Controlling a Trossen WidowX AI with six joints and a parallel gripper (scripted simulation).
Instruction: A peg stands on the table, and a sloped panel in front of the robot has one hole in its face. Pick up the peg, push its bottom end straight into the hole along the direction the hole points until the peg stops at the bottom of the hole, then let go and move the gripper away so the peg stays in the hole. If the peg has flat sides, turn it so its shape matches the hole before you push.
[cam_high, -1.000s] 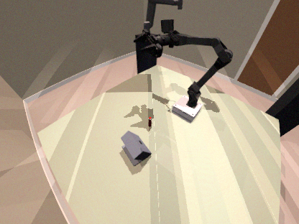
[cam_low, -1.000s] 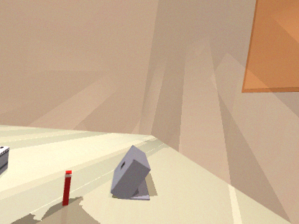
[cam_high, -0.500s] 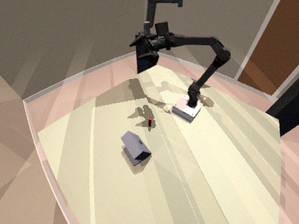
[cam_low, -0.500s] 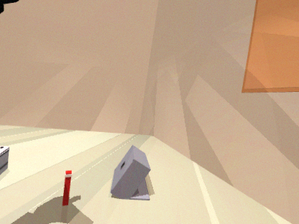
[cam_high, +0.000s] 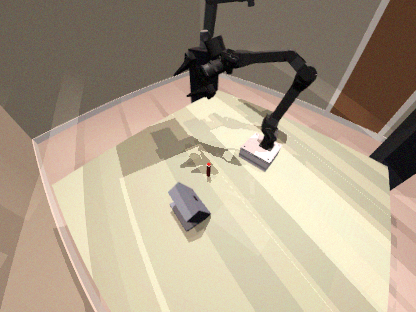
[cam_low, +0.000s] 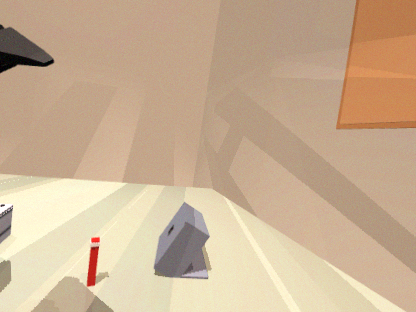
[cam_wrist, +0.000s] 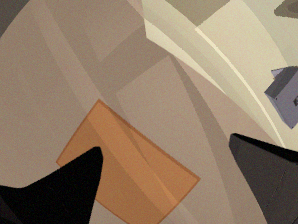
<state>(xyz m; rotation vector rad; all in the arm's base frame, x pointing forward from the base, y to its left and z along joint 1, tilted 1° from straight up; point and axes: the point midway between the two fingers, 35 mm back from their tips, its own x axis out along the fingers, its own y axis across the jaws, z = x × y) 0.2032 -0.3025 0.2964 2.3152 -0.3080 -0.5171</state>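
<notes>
A thin red peg (cam_high: 208, 171) (cam_low: 92, 265) with a white band near its top stands upright on the table. It is not in the wrist view. The grey sloped panel (cam_high: 184, 200) (cam_low: 185, 245) (cam_wrist: 284, 106) stands close to the peg, and a small dark hole (cam_high: 195, 198) (cam_low: 171, 230) shows in its face. The hole's exact shape is too small to tell. My gripper (cam_high: 183, 84) (cam_wrist: 168, 148) is open and empty, high above the table and well away from the peg and panel. In the exterior view only one dark fingertip shows, at the upper left.
The arm's white base block (cam_high: 259, 155) (cam_low: 4, 224) sits on the table beyond the peg. A dark post (cam_high: 201, 85) stands behind the gripper at the table's far edge. Another dark object (cam_high: 402, 162) is at the right edge. An orange rectangle (cam_low: 382, 65) (cam_wrist: 125, 150) is on the wall.
</notes>
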